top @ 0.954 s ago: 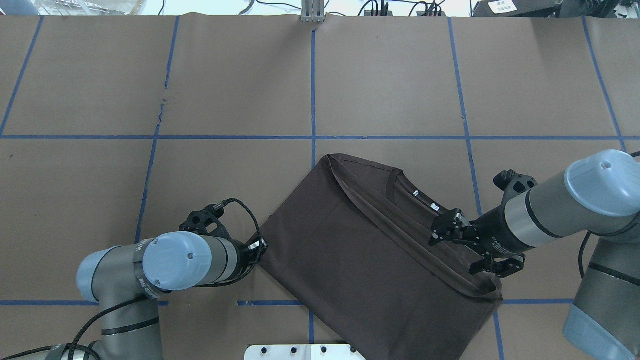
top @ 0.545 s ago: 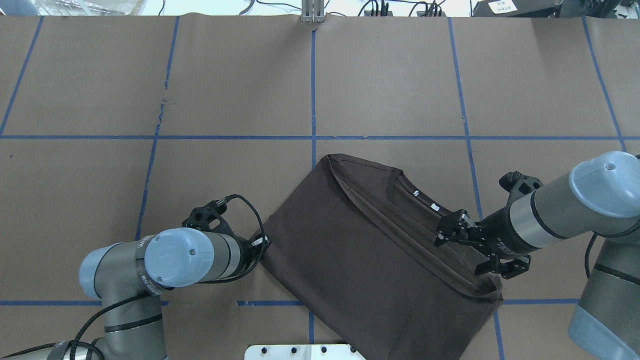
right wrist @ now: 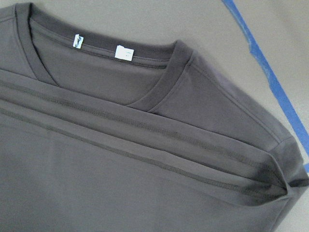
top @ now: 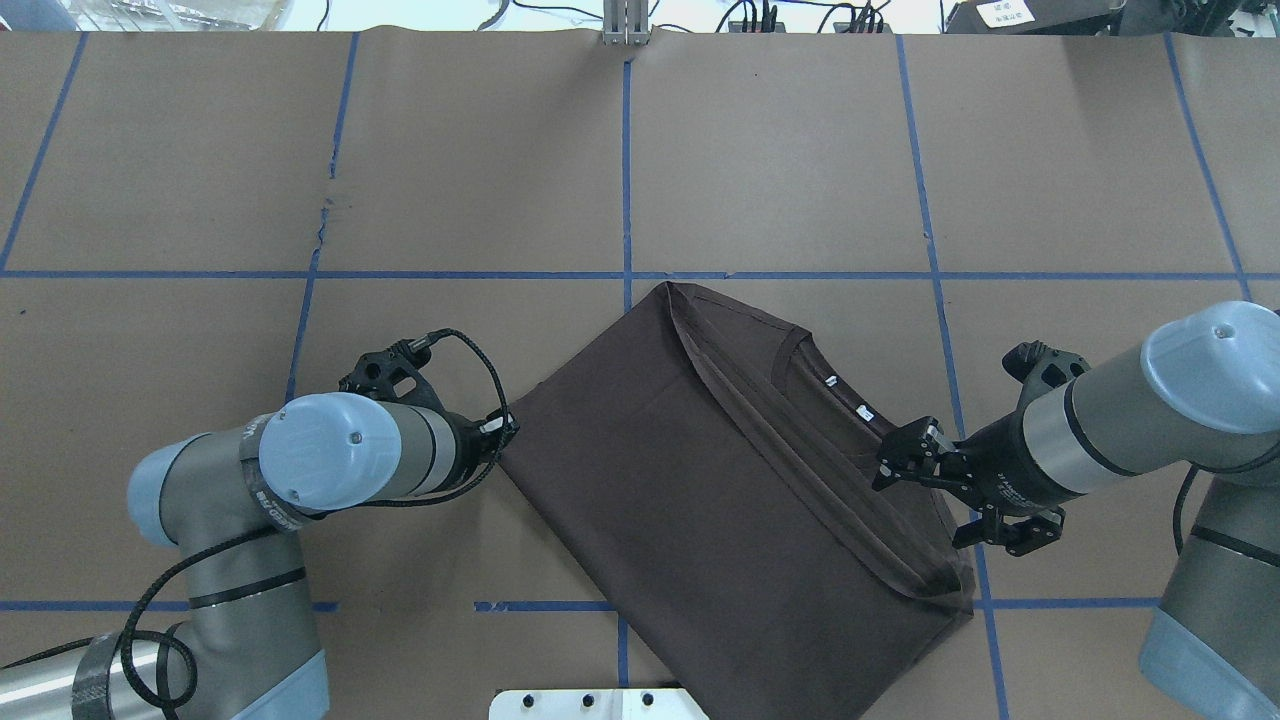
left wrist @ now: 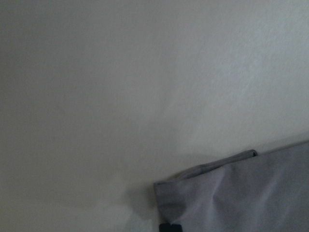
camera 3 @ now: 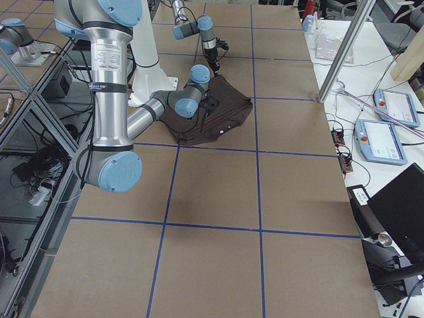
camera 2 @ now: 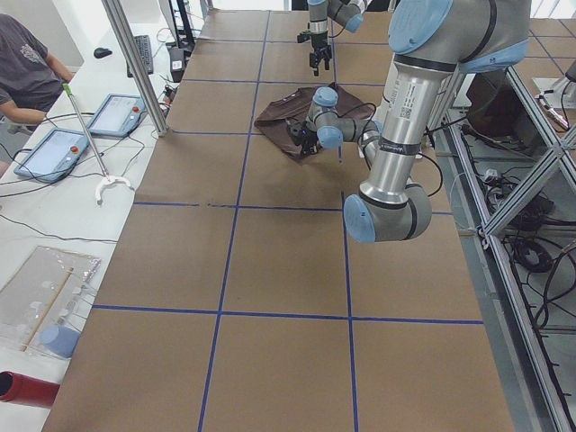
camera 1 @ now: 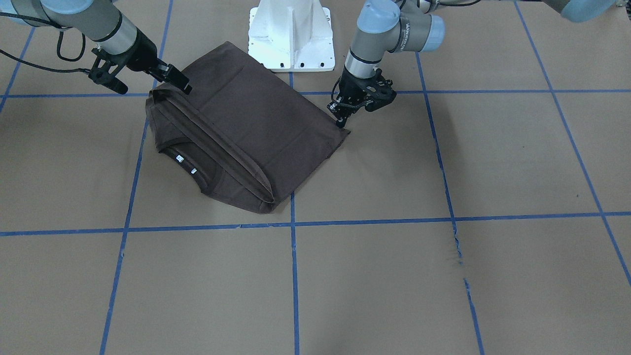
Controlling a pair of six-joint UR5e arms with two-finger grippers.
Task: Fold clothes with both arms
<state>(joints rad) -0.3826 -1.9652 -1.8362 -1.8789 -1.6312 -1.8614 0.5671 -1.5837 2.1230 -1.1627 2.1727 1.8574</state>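
Your left hand [camera 1: 340,121] pinches a corner at the T-shirt's [top: 700,480] folded edge, and your right hand [top: 925,503] hangs spread over the folded-up hem. The shirt lies part-folded on the bench [top: 450,180]. Next, I reckon: keep hold of the corner and drag the shirt round.

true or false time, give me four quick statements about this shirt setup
1. The shirt lies folded on the table with its collar showing. True.
2. The left claw is at the collar. False: it is at a plain corner far from the collar; the right claw is the one nearer the collar.
3. Two small white labels sit inside the collar. True.
4. The shirt is bright red. False: it is dark brown.
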